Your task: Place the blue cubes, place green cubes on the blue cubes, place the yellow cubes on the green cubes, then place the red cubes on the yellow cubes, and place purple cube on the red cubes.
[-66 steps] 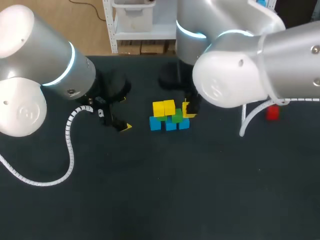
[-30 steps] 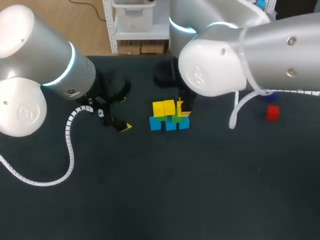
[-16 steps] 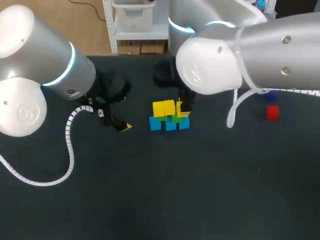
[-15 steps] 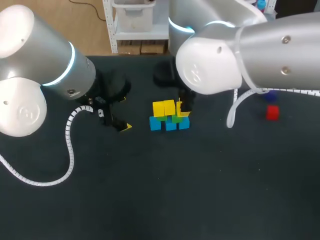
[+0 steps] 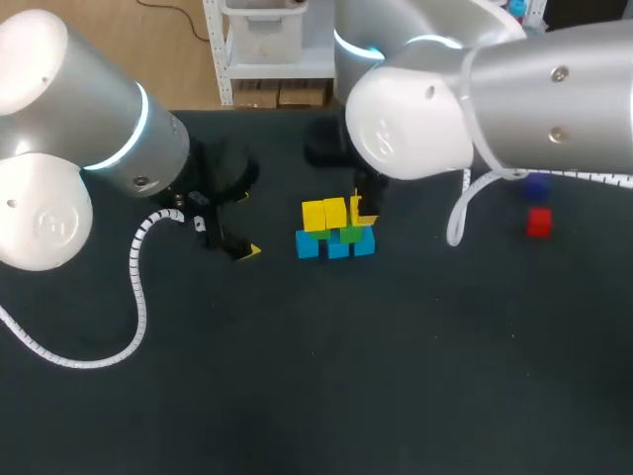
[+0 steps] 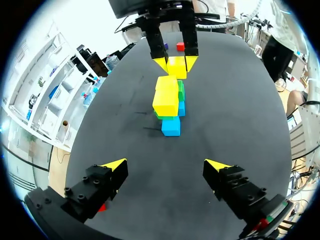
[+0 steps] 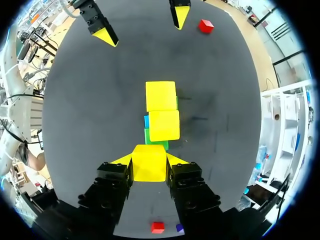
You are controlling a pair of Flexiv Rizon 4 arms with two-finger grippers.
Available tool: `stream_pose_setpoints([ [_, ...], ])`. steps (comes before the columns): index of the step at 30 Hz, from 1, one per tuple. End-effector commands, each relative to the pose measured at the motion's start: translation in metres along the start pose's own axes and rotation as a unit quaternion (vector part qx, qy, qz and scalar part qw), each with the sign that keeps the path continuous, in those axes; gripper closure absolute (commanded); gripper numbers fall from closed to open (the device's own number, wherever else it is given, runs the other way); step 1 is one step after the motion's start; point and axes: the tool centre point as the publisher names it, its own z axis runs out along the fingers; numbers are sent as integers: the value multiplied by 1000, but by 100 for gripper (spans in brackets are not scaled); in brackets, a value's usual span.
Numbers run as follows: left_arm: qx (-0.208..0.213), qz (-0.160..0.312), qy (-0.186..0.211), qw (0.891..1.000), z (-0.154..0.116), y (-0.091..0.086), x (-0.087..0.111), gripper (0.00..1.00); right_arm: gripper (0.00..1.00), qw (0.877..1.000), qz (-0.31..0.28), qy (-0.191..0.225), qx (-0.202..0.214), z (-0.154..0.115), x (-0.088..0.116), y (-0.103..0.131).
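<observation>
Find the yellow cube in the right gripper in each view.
Head view: yellow cube at the coloured cube stack's right end, mostly hidden by the right gripper.
Left wrist view: stack's far end, between the other arm's fingers.
Right wrist view: between its own fingers.
Shared landmark: two yellow cubes atop the stack.

no readable text, labels, numbers or signs on cubes, arms or table

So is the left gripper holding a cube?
No, the left gripper is open and empty; the cube stack sits ahead of it.
</observation>
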Motion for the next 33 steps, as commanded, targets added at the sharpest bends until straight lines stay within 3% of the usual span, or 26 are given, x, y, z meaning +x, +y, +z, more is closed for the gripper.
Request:
stream_pose_setpoints([
  [1, 2, 2, -3, 1000, 0, 1, 1, 0, 100, 1000, -1, -1, -4, 3, -2, -3],
  [33, 2, 2, -3, 1000, 0, 1, 1, 0, 100, 1000, -8, -1, -14, 7, -3, -16],
])
